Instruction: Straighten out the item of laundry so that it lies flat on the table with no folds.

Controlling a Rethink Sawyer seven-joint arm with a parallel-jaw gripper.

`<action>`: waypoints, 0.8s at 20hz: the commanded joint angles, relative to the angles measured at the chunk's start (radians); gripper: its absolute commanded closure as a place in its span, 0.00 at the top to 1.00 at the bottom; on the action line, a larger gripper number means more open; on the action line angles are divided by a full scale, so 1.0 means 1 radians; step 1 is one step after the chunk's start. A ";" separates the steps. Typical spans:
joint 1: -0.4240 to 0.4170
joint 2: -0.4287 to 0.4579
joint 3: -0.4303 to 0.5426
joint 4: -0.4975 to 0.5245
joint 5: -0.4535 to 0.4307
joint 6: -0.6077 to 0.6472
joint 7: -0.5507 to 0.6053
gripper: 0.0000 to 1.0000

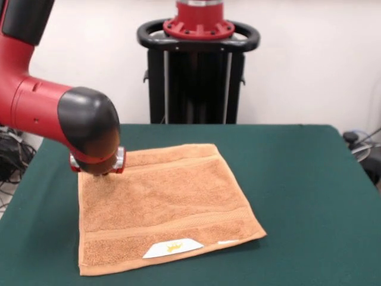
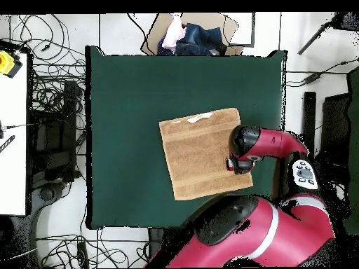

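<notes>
The towel [image 1: 166, 205] lies spread out near the middle of the green table [image 1: 297, 179]. It looks flat, with its white label [image 1: 172, 247] showing at one edge. The robot's hand [image 1: 97, 167] sits low over one edge of the towel, likely to pull or press it smooth. The big arm [image 1: 59, 113] partly hides the hand, so I cannot tell if it grips anything.
</notes>
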State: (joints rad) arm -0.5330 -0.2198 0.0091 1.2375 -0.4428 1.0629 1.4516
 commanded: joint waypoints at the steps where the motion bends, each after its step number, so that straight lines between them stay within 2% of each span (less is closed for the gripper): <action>1: -0.016 0.197 0.183 0.057 -0.117 -0.676 0.035 0.00; 11: -0.018 0.205 0.182 0.050 -0.144 -0.703 0.060 0.00; 16: -0.033 0.188 0.200 0.062 -0.128 -0.690 0.062 0.00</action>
State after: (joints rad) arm -0.5353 -0.2538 0.0239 1.2928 -0.4883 0.9922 1.4516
